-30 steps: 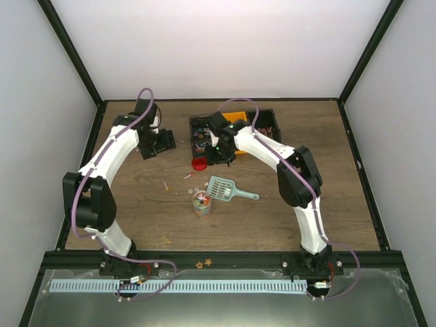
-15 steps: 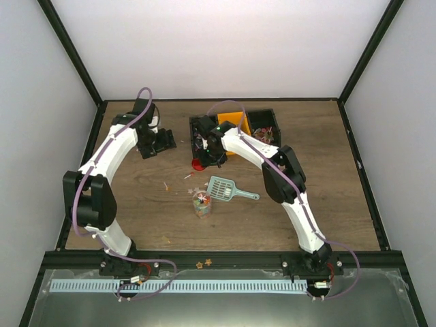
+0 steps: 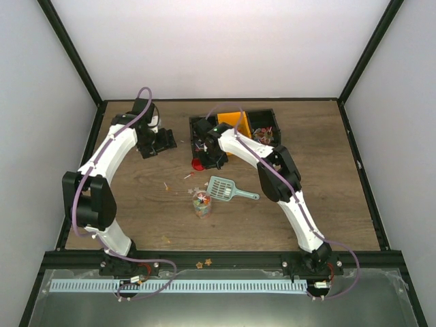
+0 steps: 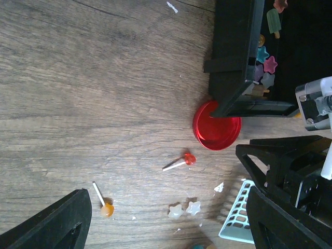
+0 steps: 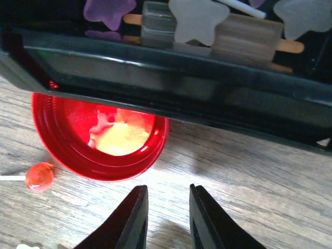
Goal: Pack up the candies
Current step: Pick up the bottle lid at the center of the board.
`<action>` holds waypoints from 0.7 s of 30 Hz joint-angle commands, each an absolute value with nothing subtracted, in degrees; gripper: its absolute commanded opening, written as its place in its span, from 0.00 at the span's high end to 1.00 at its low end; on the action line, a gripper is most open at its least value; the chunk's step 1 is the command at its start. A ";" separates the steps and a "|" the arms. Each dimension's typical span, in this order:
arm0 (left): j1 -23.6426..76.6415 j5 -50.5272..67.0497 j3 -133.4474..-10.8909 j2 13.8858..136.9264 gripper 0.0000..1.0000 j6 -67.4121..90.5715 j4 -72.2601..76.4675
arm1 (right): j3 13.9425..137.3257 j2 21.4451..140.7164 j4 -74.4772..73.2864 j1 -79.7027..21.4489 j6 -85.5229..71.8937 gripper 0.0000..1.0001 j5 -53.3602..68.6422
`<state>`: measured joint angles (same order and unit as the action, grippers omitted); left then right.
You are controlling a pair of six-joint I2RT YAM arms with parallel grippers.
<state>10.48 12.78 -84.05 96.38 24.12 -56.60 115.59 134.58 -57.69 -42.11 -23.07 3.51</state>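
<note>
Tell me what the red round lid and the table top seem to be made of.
Red lid: probably translucent plastic with a glossy finish, since light glows through it. Table top: wood or wood-look laminate, matte, with visible grain lines.

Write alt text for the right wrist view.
A red round lid lies on the wood table against a black bin of star and popsicle candies. The right gripper, fingers narrowly apart and empty, points at it; a red lollipop lies left.
</note>
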 commanded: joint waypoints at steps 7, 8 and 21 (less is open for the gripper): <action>10.06 13.54 -83.42 94.49 0.16 23.11 -55.63 | 117.56 134.73 -59.60 -42.54 -23.36 0.91 0.23; 10.10 13.57 -83.37 94.44 0.16 23.04 -55.63 | 117.89 134.69 -59.93 -42.54 -23.43 0.91 0.07; 10.08 12.28 -82.11 92.50 0.16 23.39 -56.32 | 120.65 137.77 -57.08 -42.54 -22.96 0.63 3.17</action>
<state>10.46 12.91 -82.76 94.43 23.75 -56.21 117.93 134.89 -57.63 -42.11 -23.59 2.92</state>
